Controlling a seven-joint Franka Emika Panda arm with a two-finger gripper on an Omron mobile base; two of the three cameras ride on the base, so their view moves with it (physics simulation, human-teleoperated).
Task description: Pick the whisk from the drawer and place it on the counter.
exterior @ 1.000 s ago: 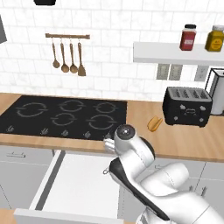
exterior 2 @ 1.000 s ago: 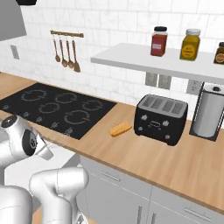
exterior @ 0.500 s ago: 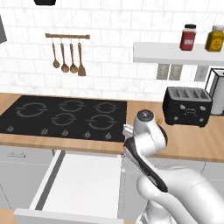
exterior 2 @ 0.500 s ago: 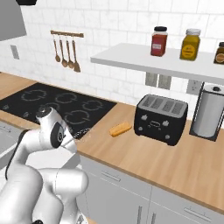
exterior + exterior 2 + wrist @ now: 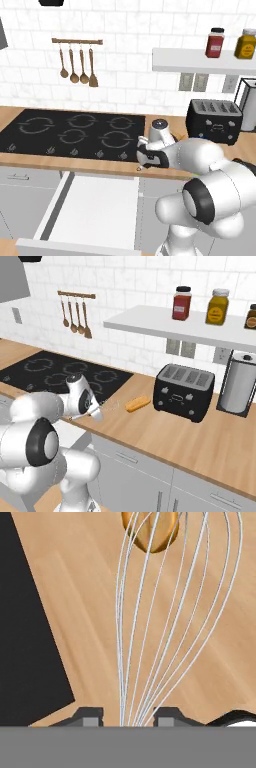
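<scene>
Drawer [image 5: 95, 210] stood pulled out below the counter edge, white inside bare. Black cooktop [image 5: 70, 132] lay set into the counter [image 5: 200, 441], left of the arm. Gripper [image 5: 128, 717] was closed on the whisk [image 5: 165, 612], wires rising between both finger tips. The whisk's long axis ran away from the hand, head pointing toward an orange-brown bread roll [image 5: 137, 404] lying on the counter beside the black toaster [image 5: 184, 392]; the thin wires [image 5: 111, 404] were faint in the right base view. Against half a second earlier, the hand had moved lower and held the whisk above the counter just right of the cooktop.
</scene>
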